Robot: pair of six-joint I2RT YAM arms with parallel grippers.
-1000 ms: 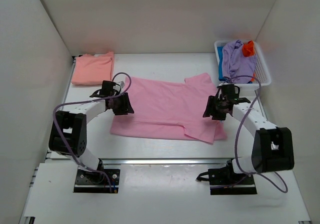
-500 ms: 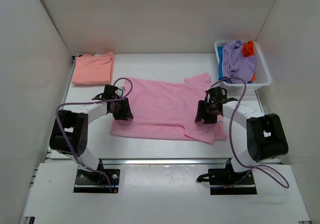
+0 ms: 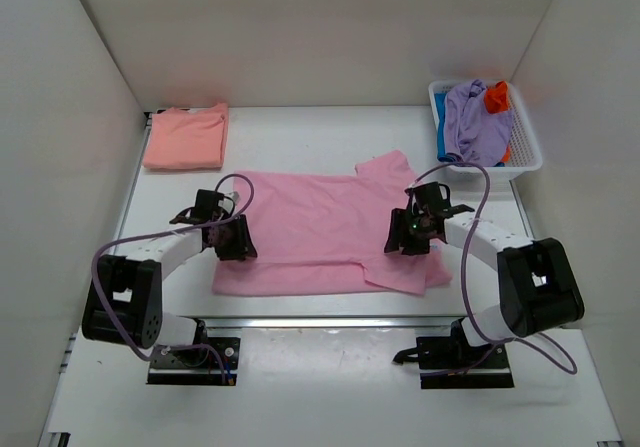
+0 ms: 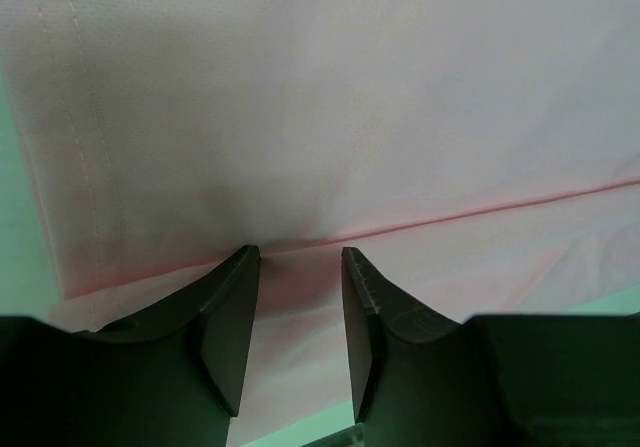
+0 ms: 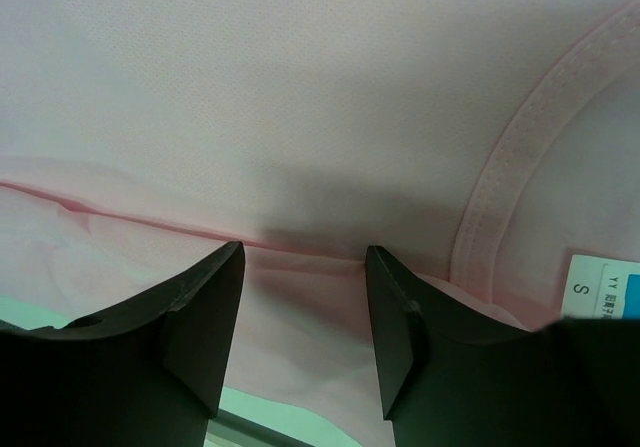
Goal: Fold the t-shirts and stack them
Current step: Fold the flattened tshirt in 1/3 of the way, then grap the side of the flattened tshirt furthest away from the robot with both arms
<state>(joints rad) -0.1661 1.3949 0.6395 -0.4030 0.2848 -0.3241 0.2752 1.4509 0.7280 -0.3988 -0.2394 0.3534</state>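
Note:
A light pink t-shirt (image 3: 320, 217) lies spread flat in the middle of the table. My left gripper (image 3: 238, 239) sits on its left part and my right gripper (image 3: 405, 235) on its right part, by the collar. In the left wrist view the gripper (image 4: 300, 252) has its jaws close together, with pink cloth (image 4: 350, 97) between them at a long crease. The right wrist view shows the right gripper (image 5: 305, 247) the same way on the cloth (image 5: 300, 87), next to the collar band (image 5: 510, 167). A folded salmon-peach t-shirt (image 3: 187, 137) lies at the far left.
A white slatted basket (image 3: 530, 152) at the far right holds a lavender shirt (image 3: 475, 117), an orange one (image 3: 497, 95) and a blue one (image 3: 441, 147). White walls close in the table on three sides. The pink shirt's near edge lies close to the table's front edge.
Both grippers have moved toward the near edge, and the whole pink t-shirt has slid with them. The far right sleeve has shifted left.

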